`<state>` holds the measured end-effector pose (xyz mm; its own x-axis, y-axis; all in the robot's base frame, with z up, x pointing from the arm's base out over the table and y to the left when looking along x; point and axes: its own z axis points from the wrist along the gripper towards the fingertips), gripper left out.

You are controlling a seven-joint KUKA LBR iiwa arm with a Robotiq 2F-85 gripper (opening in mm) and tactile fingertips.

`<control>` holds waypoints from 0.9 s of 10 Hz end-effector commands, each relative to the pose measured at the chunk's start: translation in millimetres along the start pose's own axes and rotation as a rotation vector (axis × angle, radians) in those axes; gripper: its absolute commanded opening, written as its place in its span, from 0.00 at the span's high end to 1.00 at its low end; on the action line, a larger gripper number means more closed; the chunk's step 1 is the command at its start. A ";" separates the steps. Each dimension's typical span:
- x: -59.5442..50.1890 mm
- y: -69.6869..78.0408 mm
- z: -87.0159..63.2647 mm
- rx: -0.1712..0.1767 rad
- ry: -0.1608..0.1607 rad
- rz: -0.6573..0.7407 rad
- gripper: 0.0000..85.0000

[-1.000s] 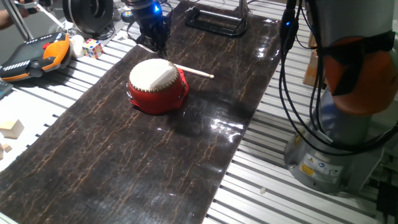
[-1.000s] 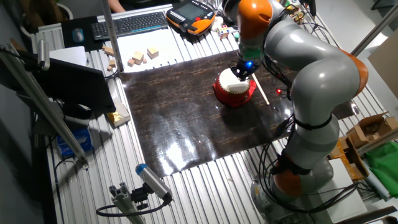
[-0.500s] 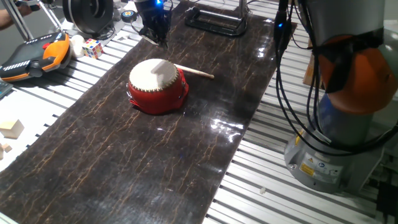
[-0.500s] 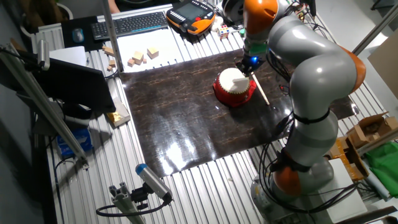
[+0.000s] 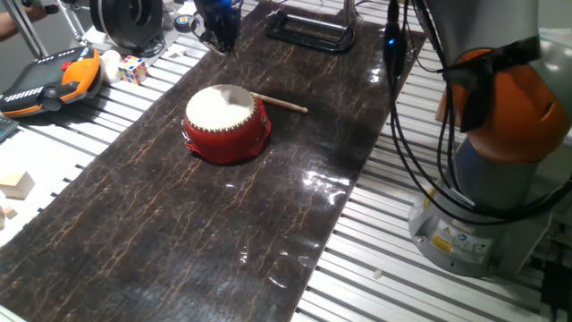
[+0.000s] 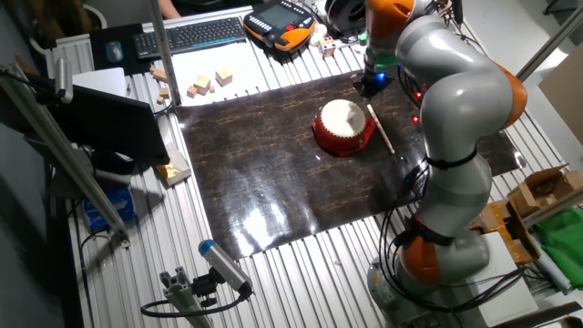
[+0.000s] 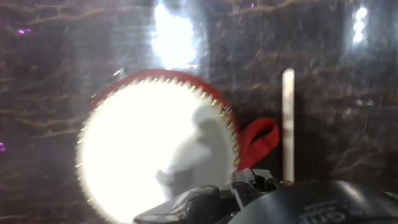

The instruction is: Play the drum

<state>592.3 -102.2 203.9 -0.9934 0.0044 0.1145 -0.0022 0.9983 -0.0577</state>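
The red drum [image 5: 223,125] with its cream-white skin stands on the dark mat [image 5: 179,233]; it also shows in the other fixed view [image 6: 344,126] and fills the hand view [image 7: 155,149]. A thin pale wooden stick [image 5: 281,103] lies on the mat against its far side, also visible in the other fixed view [image 6: 380,128] and the hand view [image 7: 288,124]. My gripper [image 5: 220,36] hangs above the mat's far edge, clear of the drum, and also shows in the other fixed view [image 6: 369,82]. Its fingers look closed together and hold nothing.
A black frame [image 5: 313,31] lies at the mat's far end. A colour cube [image 5: 134,69], an orange teach pendant [image 5: 45,80] and wooden blocks [image 5: 16,185] sit left of the mat. The arm's base [image 5: 483,206] and cables stand on the right.
My gripper has moved slightly down and away toward the mat's far edge. The drum and stick have not moved.
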 end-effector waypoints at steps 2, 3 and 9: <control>-6.5 -12.2 6.1 -0.010 -0.002 -0.019 0.99; -8.4 -16.6 8.6 -0.010 -0.004 -0.029 0.99; -19.0 -30.0 22.4 -0.051 0.036 -0.096 0.99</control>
<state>608.6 -133.6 181.3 -0.9836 -0.0930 0.1547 -0.0934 0.9956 0.0046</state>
